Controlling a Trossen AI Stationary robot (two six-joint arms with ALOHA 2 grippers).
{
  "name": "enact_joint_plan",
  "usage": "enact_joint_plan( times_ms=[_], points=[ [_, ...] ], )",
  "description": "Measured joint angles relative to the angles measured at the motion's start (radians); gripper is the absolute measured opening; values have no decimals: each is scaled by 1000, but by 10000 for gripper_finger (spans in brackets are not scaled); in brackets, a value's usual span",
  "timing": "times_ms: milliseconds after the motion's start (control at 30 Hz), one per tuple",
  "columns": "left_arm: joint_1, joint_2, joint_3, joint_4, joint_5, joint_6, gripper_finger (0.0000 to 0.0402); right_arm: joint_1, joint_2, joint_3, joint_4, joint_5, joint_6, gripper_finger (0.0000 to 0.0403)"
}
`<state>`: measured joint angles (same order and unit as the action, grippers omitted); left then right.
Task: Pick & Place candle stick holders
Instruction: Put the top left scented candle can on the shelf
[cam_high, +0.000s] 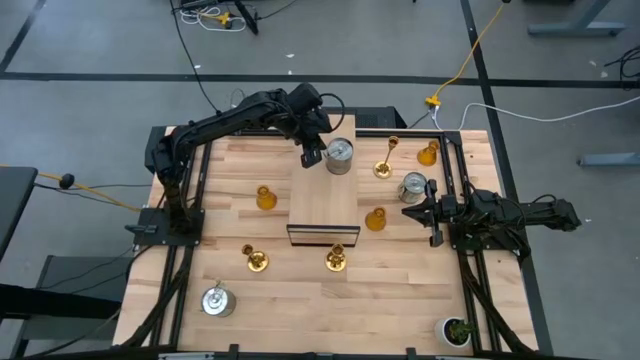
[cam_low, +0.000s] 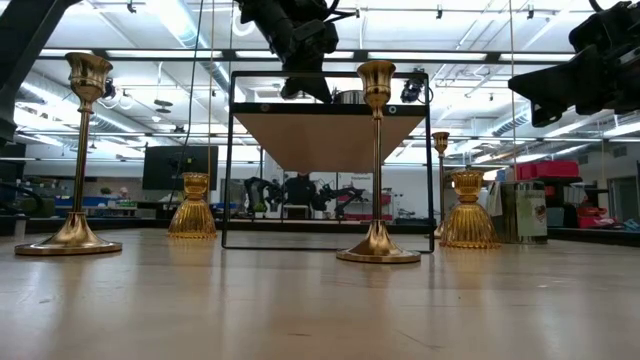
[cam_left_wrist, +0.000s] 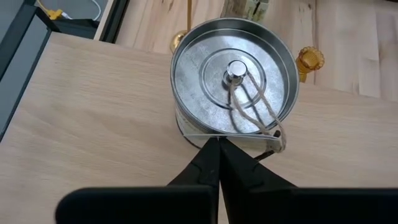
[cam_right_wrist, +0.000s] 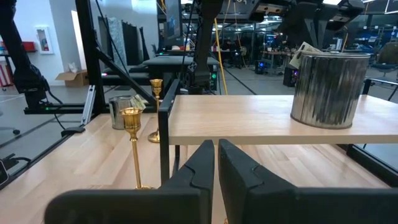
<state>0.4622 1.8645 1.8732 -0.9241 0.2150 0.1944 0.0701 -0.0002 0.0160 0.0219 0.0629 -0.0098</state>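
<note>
A silver can (cam_high: 340, 155) with a knobbed lid and a string stands on the far end of a raised wooden shelf (cam_high: 322, 200). It also shows in the left wrist view (cam_left_wrist: 233, 78). My left gripper (cam_high: 312, 155) is shut, its tips (cam_left_wrist: 217, 143) right at the can's side. My right gripper (cam_high: 408, 212) is shut and empty near a second silver can (cam_high: 413, 186). A third can (cam_high: 217, 300) stands near left. Gold candlesticks (cam_high: 256, 260) (cam_high: 336, 260) (cam_high: 385, 165) and amber holders (cam_high: 265, 197) (cam_high: 376, 219) (cam_high: 428, 153) stand on the table. My left gripper's shut fingertips (cam_left_wrist: 214, 149) stand near the top of the can's side wall (cam_left_wrist: 199, 132), coming from the table's left and slanting down. I cannot tell whether they touch it. The can stands upright on the shelf.
The shelf stands on a thin black frame (cam_low: 232, 160) above the table's middle. A small green potted plant (cam_high: 458, 330) sits at the near right corner. Black rails (cam_high: 470, 250) run along both table sides.
</note>
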Motion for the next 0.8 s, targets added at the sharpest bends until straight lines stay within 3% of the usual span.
enact_joint_plan(
  times_ms=[800],
  points=[
    [0, 1, 0, 19, 0, -1, 4, 0, 0, 0, 0, 0, 0, 27]
  ],
)
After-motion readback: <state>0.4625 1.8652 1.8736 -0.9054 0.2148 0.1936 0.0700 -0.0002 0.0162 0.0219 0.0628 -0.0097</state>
